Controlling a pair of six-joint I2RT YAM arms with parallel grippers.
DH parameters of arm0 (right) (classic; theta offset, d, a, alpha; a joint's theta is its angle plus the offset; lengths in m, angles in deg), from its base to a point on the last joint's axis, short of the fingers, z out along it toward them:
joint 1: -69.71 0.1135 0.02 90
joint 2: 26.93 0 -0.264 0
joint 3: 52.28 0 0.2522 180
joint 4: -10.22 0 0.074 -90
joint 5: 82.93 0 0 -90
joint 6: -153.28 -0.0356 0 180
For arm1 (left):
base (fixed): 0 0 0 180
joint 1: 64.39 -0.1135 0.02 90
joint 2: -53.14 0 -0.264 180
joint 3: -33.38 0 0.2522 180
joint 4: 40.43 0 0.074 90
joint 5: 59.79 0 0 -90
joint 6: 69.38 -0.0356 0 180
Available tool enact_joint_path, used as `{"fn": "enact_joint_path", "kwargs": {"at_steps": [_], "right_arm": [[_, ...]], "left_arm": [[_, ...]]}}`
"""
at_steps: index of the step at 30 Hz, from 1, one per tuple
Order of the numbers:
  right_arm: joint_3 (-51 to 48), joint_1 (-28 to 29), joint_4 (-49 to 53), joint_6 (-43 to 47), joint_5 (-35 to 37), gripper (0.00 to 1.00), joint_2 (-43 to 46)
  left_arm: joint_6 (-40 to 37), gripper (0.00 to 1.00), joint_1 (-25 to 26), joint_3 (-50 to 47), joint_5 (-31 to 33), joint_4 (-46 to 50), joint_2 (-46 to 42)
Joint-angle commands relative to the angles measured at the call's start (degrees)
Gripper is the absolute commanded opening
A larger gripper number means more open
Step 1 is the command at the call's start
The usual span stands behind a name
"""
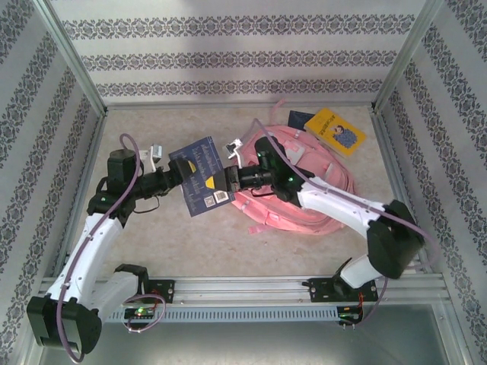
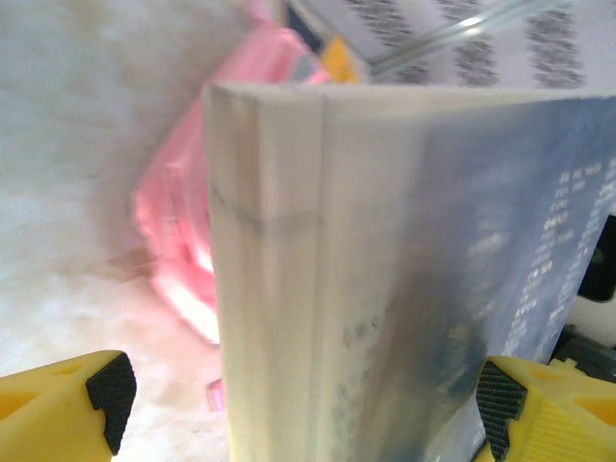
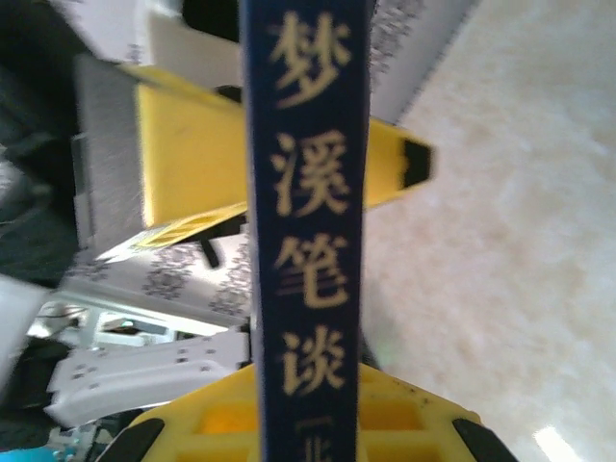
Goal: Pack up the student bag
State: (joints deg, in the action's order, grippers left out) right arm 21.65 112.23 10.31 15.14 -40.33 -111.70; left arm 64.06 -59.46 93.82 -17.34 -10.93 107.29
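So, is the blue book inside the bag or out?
Out: the blue book hangs in the air beside the student bag, pinched by the right claw.

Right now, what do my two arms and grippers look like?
The left arm and right arm have white shells, black joints and a mauve cable draped along each; small green lights glow on the right one. The left gripper and right gripper carry yellow plastic fingers with black pads.
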Motion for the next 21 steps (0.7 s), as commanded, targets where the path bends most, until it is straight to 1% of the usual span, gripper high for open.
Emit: {"fn": "enact_joint_path", "kwargs": {"at_steps": [1, 3, 7, 8, 10, 11, 13, 18, 21], "right_arm": [[-2.8, 0.53, -15.18, -5.58, -4.2, 0.0, 5.21], [-3.72, 1.13, -15.1, -5.63, -4.33, 0.0, 7.51], [-4.82, 2.0, -9.68, -2.41, -2.09, 0.0, 11.84], [-4.86, 2.19, -8.87, -2.1, -1.96, 0.0, 12.44], [-4.82, 2.43, -8.15, -1.83, -2.41, 0.0, 13.08], [-4.63, 2.58, -7.12, -1.52, -2.57, 0.0, 13.3], [-4.0, 2.9, -4.64, -0.07, -3.17, 0.0, 14.08], [-3.84, 3.35, 1.74, 3.42, -2.59, 0.0, 17.0], [-3.43, 3.89, 4.64, 4.83, -2.69, 0.0, 18.08]], "left_arm": [[8.13, 0.9, 0.74, -0.88, -11.64, -18.45, -1.32], [9.63, 0.88, 1.17, -1.0, -12.41, -20.96, -2.67], [15.05, 0.86, 3.8, -2.06, -13.77, -29.55, -5.5], [16.21, 0.83, 5.28, -2.28, -13.84, -31.69, -5.87], [15.63, 0.73, 9.09, -2.17, -14.08, -32.88, -5.92], [14.48, 0.68, 11.29, -1.95, -14.23, -32.5, -5.75], [12.47, 0.56, 14.1, -1.57, -14.07, -31.25, -5.73], [10.99, 0.34, 15.76, -1.35, -14.05, -29.96, -6.34], [10.4, 0.15, 16.75, -1.36, -14.45, -29.85, -5.85]]}}
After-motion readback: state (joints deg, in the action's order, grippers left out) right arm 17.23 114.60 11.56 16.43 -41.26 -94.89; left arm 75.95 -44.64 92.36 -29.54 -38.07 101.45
